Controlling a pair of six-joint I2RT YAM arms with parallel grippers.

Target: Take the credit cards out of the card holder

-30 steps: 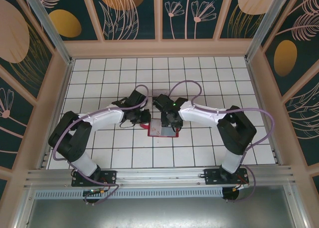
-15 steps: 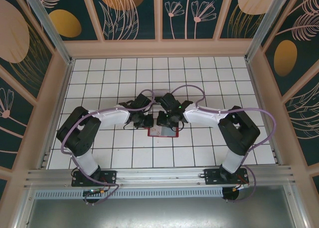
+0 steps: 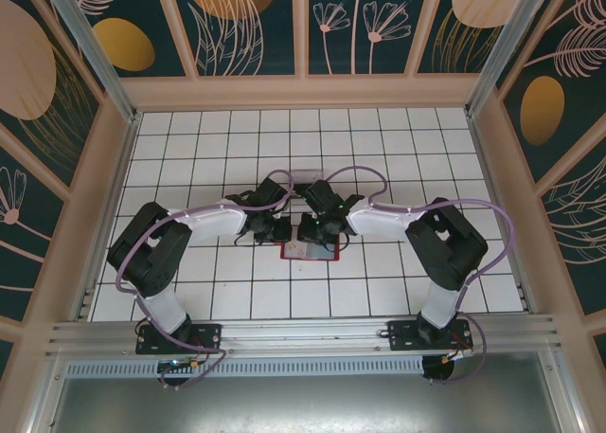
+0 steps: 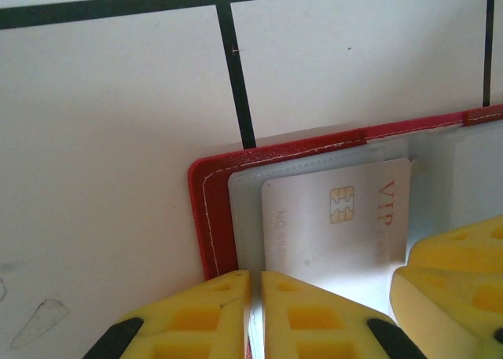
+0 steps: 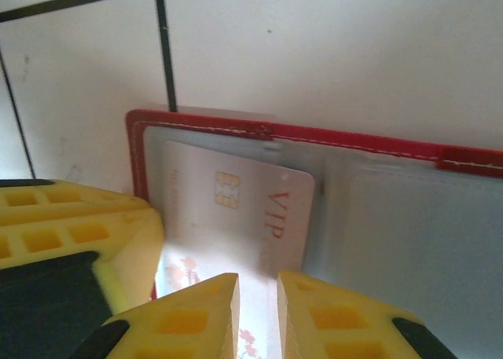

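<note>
while nose-down — left claw, right claw

Left end effector has closed in from 10 o'clock onto the 9 o'clock edge of the card holder, elbow drawn inward. Right end effector has narrowed its jaws onto the credit card.

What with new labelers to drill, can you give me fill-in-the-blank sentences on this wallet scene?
The open card holder has a ____ border. The pale credit card bears a chip and the word ____. The left gripper and right gripper have ____ fingers.
Missing: red; VIP; yellow.
</note>
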